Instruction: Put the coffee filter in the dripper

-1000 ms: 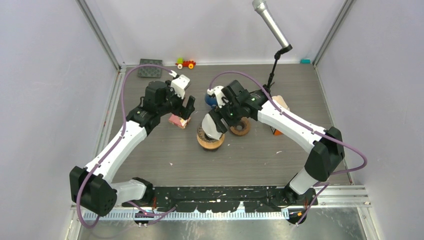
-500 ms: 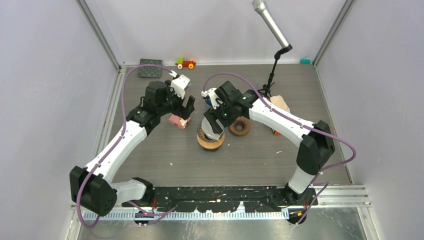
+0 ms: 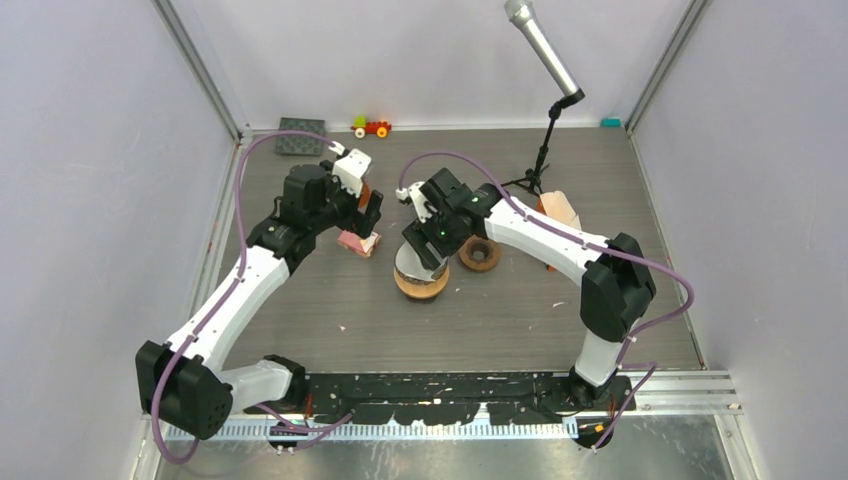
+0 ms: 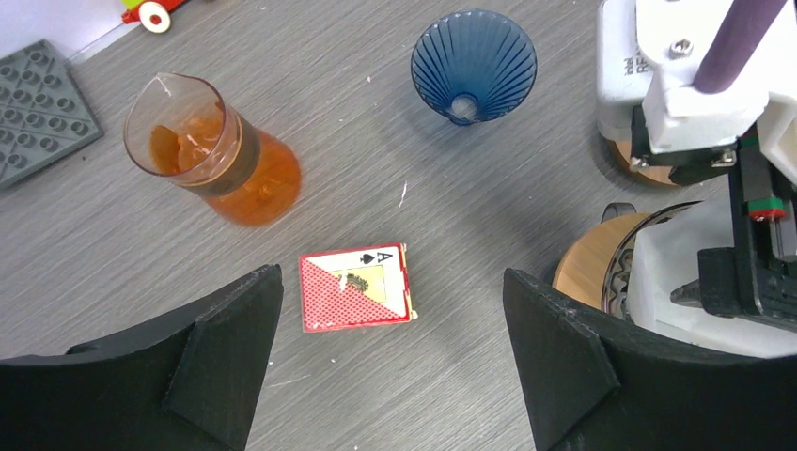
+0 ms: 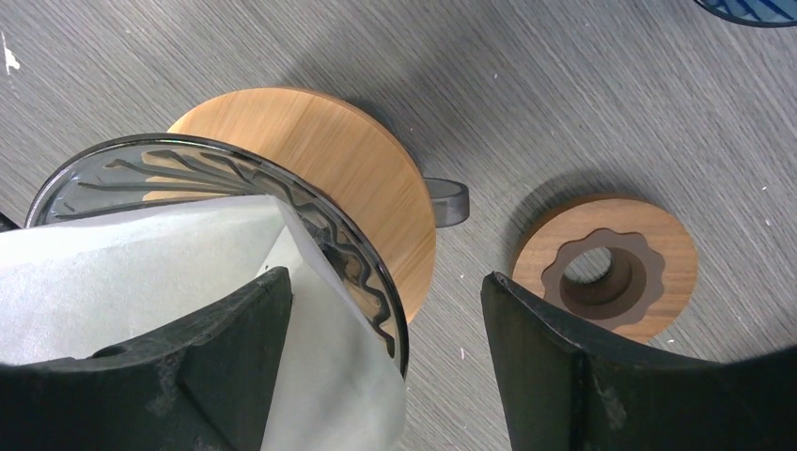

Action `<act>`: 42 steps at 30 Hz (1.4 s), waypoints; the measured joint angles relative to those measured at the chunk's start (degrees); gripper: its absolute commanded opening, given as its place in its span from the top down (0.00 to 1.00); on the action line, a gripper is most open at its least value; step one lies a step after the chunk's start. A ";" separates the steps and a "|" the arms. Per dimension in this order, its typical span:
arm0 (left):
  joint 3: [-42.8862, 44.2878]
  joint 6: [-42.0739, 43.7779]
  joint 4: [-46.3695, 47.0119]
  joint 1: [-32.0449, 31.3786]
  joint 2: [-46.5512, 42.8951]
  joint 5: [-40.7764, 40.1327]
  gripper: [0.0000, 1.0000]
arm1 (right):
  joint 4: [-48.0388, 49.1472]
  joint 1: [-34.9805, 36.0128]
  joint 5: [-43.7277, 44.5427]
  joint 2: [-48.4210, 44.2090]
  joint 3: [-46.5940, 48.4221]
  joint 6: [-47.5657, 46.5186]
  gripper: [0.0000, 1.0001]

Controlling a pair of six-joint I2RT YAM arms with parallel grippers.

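Observation:
A clear glass dripper (image 5: 371, 258) on a round wooden base (image 5: 329, 150) stands mid-table, also in the top view (image 3: 420, 283) and at the right edge of the left wrist view (image 4: 587, 268). A white paper filter (image 5: 141, 272) sits in its cup, and one flap hangs out over the near rim. My right gripper (image 5: 385, 376) is open just above the dripper. The rim and flap lie between its fingers, and the left finger (image 5: 226, 366) is against the paper. My left gripper (image 4: 390, 362) is open and empty, above a red playing-card box (image 4: 357, 289).
A wooden ring (image 5: 606, 266) lies right of the dripper. A blue plastic dripper (image 4: 473, 64) and a glass carafe of orange liquid (image 4: 211, 150) stand farther back. A microphone stand (image 3: 545, 150), a grey studded plate (image 3: 300, 137) and a toy (image 3: 372, 127) are at the back.
My right arm has swung left and its gripper has sunk closer over the dripper. My left gripper has drawn back a little toward the far left.

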 measured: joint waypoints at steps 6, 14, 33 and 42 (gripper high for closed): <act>-0.09 -0.04 0.44 0.11 -0.17 -0.04 0.11 | 0.94 0.76 1.05 0.33 -0.98 -0.22 0.22; -0.22 -0.04 0.46 0.33 -0.17 0.00 0.11 | 1.14 0.87 2.01 0.57 -1.51 -0.87 0.21; -0.37 0.04 0.46 0.33 -0.17 0.04 0.10 | -2.19 0.87 1.57 0.57 3.50 -1.01 0.19; -0.33 -1.55 0.46 3.04 0.24 0.72 0.10 | -4.57 0.87 1.53 -0.70 6.95 -1.01 0.19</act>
